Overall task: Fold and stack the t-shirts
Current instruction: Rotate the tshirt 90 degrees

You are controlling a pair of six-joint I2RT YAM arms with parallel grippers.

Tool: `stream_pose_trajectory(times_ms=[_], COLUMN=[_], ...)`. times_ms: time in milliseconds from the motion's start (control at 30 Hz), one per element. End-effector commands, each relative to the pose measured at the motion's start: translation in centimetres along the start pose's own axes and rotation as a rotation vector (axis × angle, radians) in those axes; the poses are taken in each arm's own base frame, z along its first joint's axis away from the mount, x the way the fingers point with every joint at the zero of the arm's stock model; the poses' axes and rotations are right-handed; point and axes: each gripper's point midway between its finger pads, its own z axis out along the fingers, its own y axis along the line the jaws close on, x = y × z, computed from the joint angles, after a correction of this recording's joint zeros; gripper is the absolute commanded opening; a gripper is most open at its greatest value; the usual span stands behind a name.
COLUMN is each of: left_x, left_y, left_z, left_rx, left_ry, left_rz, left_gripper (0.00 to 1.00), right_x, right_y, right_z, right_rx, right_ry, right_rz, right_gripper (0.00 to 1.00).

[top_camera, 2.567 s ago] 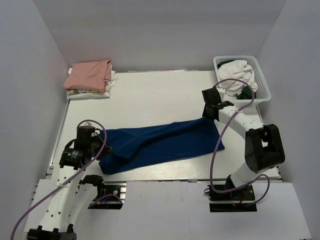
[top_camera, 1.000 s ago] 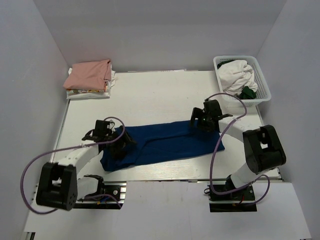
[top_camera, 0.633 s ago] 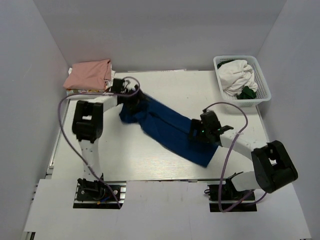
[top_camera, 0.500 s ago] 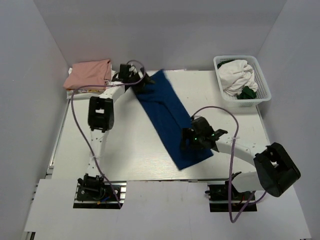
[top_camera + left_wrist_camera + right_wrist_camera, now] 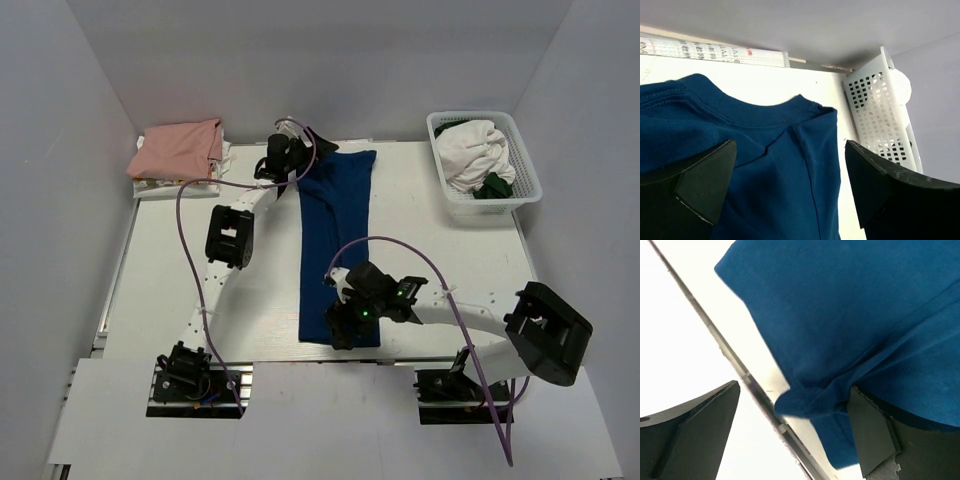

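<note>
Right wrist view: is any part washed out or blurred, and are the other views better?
Right wrist view: the table is washed out to white, the right claw fingers dark and soft, the dark blue t-shirt sharp. Left wrist view: left claw fingers dark too, white lattice basket clear. Top view: even light, no glare.

The dark blue t-shirt [image 5: 337, 230] lies on the table [image 5: 200, 270] as a long folded strip, running from near to far. The left end effector [image 5: 310, 148] sits at the shirt's far left corner. The right end effector [image 5: 339, 327] is at its near end, seemingly touching cloth. Well left of the shirt rests the salmon-pink t-shirt [image 5: 180, 148]; well right, a white basket [image 5: 527, 172].
</note>
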Motion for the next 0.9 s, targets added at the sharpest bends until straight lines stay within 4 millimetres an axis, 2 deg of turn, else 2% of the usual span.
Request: stream_pose_trajectory(times_ms=[0,33,67,167,200,233,267,300,333,400,433,467,533,567,600,667,700,733,767,800,833,867], left_x=[1.2,0.7,-0.9,-3.6,-5.7,-6.2,-7.1,-8.3,-9.6,-10.1,-9.9,-10.6,-10.1,-10.0,-9.8,-8.8,-7.1,-6.7,-5.9,-1.1,-0.2,-1.2], left_y=[4.1,3.6,1.6,-2.0,-4.9,-6.5,-7.9,-9.6,-12.7,-15.3,-16.0,-19.1,-20.2,-21.4,-22.1,-23.6,-21.9,-22.9,-22.3,-17.9,-15.8,-20.5], left_z=[0.0,0.1,0.1,-0.3,-0.8,-1.0,-1.5,-2.0,-3.3,-4.9,-5.5,-7.0,-8.4,-9.2,-9.9,-12.6,-13.3,-16.1,-17.6,-19.5,-21.5,-24.4], left_rx=[-0.119,-0.103,-0.076,-0.027,0.008,0.016,0.020,0.035,0.073,0.100,0.106,0.155,0.149,0.170,0.176,0.171,0.121,0.071,0.037,-0.073,-0.184,-0.108], left_ry=[-0.016,-0.028,-0.050,-0.091,-0.120,-0.128,-0.132,-0.147,-0.152,-0.124,-0.100,-0.084,-0.018,0.008,0.026,0.104,0.163,0.197,0.216,0.321,0.296,0.187], left_rz=[-0.028,-0.020,-0.006,0.032,0.069,0.087,0.098,0.142,0.174,0.209,0.250,0.291,0.329,0.341,0.346,0.362,0.344,0.340,0.365,0.290,0.266,0.296], left_gripper=[1.00,1.00,1.00,1.00,1.00,1.00,1.00,1.00,1.00,1.00,1.00,1.00,1.00,1.00,1.00,1.00,1.00,1.00,1.00,1.00,1.00,1.00], right_x=[-0.4,-1.0,-1.9,-3.3,-4.1,-4.5,-5.0,-5.1,-5.5,-5.8,-5.8,-5.6,-4.9,-4.5,-3.9,-2.8,-1.3,-1.0,-0.6,0.8,0.8,1.6], right_y=[2.6,3.0,3.1,2.5,2.1,1.7,2.2,2.4,2.4,2.0,0.7,0.1,-1.4,-2.0,-2.0,-3.0,-3.5,-3.6,-3.5,-4.1,-3.7,-3.8], right_z=[-1.3,-1.7,-2.3,-3.7,-4.4,-4.8,-5.8,-6.1,-6.5,-7.4,-7.6,-8.0,-8.4,-8.6,-8.7,-9.0,-8.8,-8.7,-8.7,-8.1,-7.8,-7.3], right_rx=[-0.094,-0.094,-0.078,-0.001,0.036,0.070,0.059,0.054,0.067,0.107,0.179,0.209,0.293,0.325,0.332,0.387,0.410,0.413,0.404,0.416,0.393,0.384], right_ry=[0.016,-0.009,-0.047,-0.107,-0.144,-0.164,-0.202,-0.210,-0.230,-0.266,-0.287,-0.294,-0.301,-0.302,-0.296,-0.284,-0.245,-0.242,-0.244,-0.213,-0.218,-0.198], right_rz=[-0.085,-0.104,-0.121,-0.111,-0.110,-0.083,-0.081,-0.079,-0.047,0.030,0.063,0.101,0.173,0.200,0.247,0.321,0.341,0.381,0.390,0.401,0.416,0.425], right_gripper=[0.90,0.90,0.90,0.90,0.90,0.90,0.90,0.90,0.90,0.90,0.90,0.90,0.90,0.90,0.90,0.90,0.90,0.90,0.90,0.90,0.90,0.90])
